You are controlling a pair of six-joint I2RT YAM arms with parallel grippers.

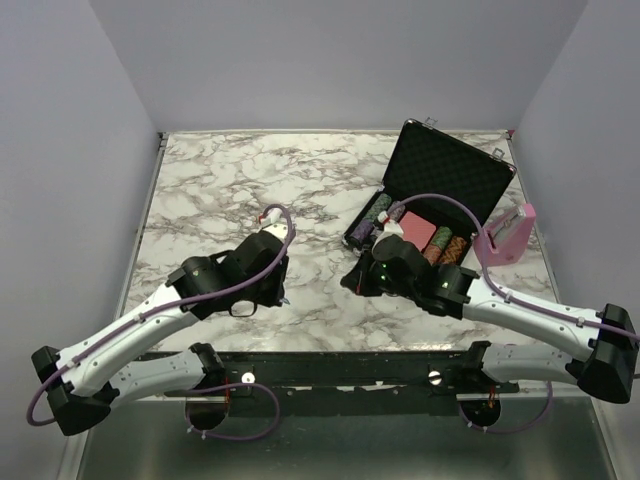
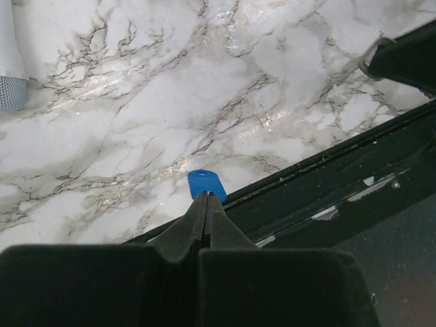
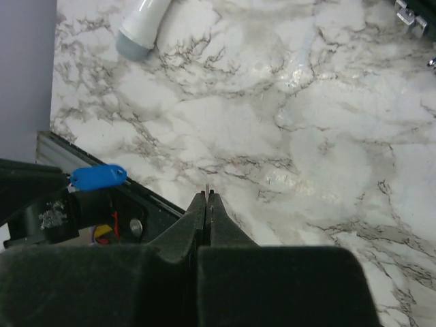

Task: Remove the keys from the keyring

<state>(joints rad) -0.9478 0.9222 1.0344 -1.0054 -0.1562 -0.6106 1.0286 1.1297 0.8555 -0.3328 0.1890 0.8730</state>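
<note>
The left gripper (image 2: 206, 199) is filling the bottom of its wrist view. Its dark fingers (image 2: 194, 221) are pressing together on the blue head of the key (image 2: 206, 183), which is sticking out just past the tips. The blade is hidden between the pads. The key is hanging above the near edge of the marble table (image 2: 136, 102), right where the stone is meeting the black rail (image 2: 327, 184).

The right gripper (image 3: 208, 199) is sitting with its fingers (image 3: 221, 225) squeezed together too, over the marble and a little in from that edge. A thin pale sliver (image 3: 207, 191) is poking from its tips. It may be the ring, but it is too small to tell. In the right wrist view the blue key is showing off to the left, well apart from the right fingertips and clamped in the left gripper's dark tip.

The white tool (image 1: 274, 226) is lying on the table beyond the left arm, apart from both grippers. In the overhead view the open black case (image 1: 447, 168) is standing at the far right, with chips (image 1: 379, 211) lined up in its lower half, just beyond the right wrist.
</note>
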